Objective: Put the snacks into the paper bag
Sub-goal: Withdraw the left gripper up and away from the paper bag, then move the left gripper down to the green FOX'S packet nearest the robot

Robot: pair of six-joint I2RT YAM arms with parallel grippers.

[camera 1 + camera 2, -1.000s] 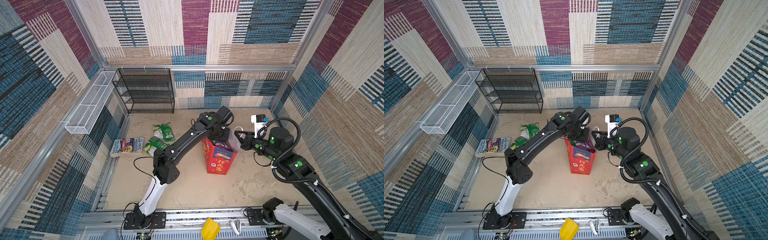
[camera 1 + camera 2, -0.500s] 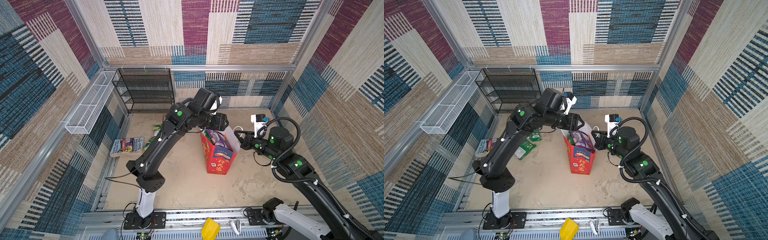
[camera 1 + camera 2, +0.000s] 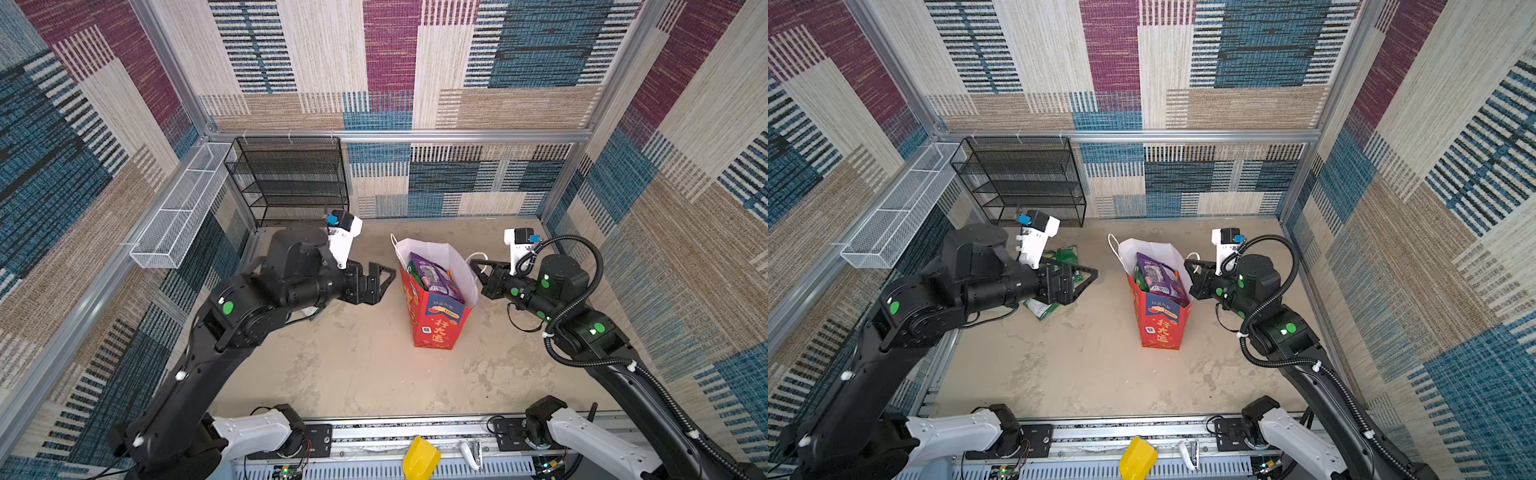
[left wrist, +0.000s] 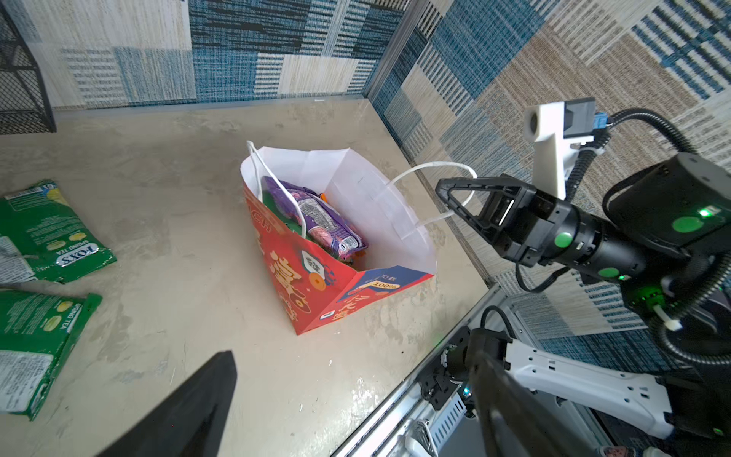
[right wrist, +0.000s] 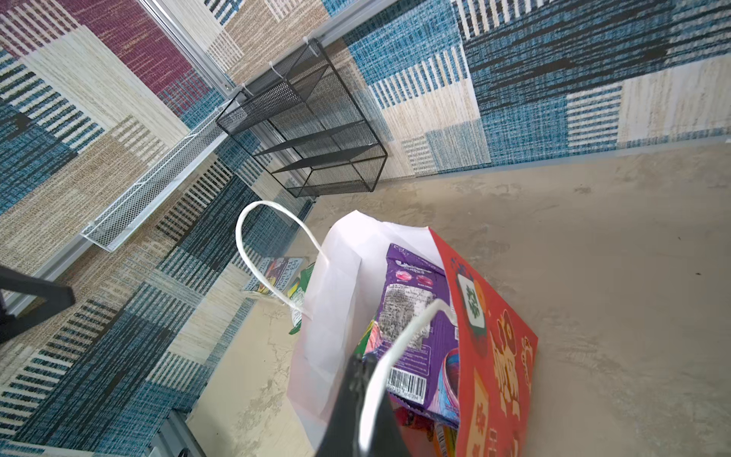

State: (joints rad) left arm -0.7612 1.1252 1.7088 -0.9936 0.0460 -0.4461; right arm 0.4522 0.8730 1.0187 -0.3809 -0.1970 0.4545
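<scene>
Your left hand (image 3: 384, 286) hangs spread wide and empty beside the bag (image 3: 436, 328) standing on the surface (image 3: 353, 365). Your right hand (image 4: 441, 188) pinches the bag's white handle (image 4: 431, 165). A purple pouch (image 4: 316, 213) sits inside; green pouches (image 4: 51, 233) left of the bag read "FOX'S" and "SPRING TEA".

The walls (image 3: 395, 54) are faced with woven patchwork panels in blue, maroon, beige and tan, and a black mesh shelf rack (image 3: 291, 183) (several open tiers) stands against the back one. A silver metal rail (image 3: 415, 135) runs along that wall level with the rack's top. A long white mesh basket (image 3: 178, 208) hangs on the side wall just beside the rack, and a mottled beige floor (image 3: 353, 374) spreads out in front of it under soft, even light.
</scene>
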